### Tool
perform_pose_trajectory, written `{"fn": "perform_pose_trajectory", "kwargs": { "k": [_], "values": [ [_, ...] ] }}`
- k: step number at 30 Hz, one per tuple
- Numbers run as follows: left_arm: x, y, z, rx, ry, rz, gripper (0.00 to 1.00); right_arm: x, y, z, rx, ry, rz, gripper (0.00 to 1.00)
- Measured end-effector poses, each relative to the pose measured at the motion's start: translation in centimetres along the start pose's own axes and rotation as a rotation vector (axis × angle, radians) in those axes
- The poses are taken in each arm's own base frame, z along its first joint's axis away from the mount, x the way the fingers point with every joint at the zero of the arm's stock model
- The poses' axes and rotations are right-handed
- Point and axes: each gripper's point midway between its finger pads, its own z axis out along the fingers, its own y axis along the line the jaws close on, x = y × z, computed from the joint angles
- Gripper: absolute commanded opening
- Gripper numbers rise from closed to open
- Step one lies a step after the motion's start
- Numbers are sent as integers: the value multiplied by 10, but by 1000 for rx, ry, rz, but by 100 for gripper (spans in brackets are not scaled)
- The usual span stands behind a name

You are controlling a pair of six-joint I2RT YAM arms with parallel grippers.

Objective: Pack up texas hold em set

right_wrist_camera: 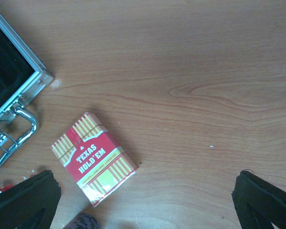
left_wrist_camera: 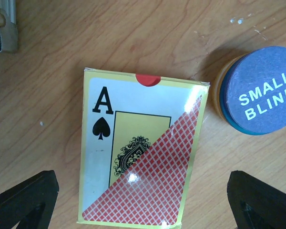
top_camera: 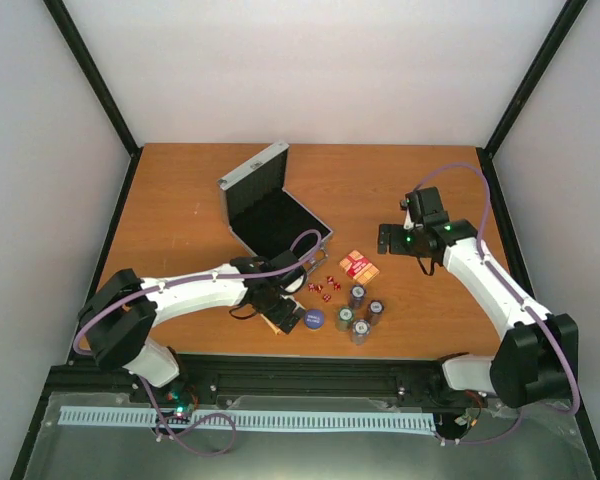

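The silver case (top_camera: 270,205) lies open at the middle of the table, its black lining showing. My left gripper (top_camera: 283,312) hangs open over a card deck (left_wrist_camera: 140,152) with an ace of spades face; its fingers (left_wrist_camera: 24,200) stand wide on either side and touch nothing. The blue "SMALL BLIND" disc (left_wrist_camera: 260,90) lies just right of that deck. My right gripper (top_camera: 392,240) is open above bare wood, right of a red "TEXAS HOLD'EM" deck (right_wrist_camera: 93,157). Red dice (top_camera: 325,285) and several chip stacks (top_camera: 357,296) sit in front of the case.
The case's corner (right_wrist_camera: 19,86) and handle (right_wrist_camera: 14,138) show at the left of the right wrist view. A chip stack top (right_wrist_camera: 81,222) peeks in at its bottom edge. Black frame posts and white walls bound the table (top_camera: 180,190).
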Motion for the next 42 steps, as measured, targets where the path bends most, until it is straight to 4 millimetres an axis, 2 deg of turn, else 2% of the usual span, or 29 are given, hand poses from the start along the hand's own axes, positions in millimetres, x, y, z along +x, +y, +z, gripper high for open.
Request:
{"fn": "perform_pose_trajectory", "kwargs": {
  "k": [8, 23, 27, 33, 37, 40, 42],
  "values": [
    [0, 0, -3, -2, -6, 1, 100, -13, 3, -24, -20, -91, 8, 100],
    [1, -3, -2, 17, 0, 3, 100, 10, 0, -8, -21, -14, -29, 100],
    [5, -1, 7, 5, 31, 3, 100, 17, 1, -4, -33, 7, -29, 100],
    [11, 8, 23, -53, 80, -2, 99, 17, 6, -1, -61, 10, -30, 100],
    [10, 11, 27, -71, 84, -3, 92, 17, 9, -1, -75, 12, -30, 100],
    [8, 11, 28, -71, 79, -5, 83, 17, 9, 0, -79, 13, -32, 100],
    [8, 11, 28, -72, 77, -5, 82, 16, 10, 1, -79, 15, -32, 100]
  ]
}}
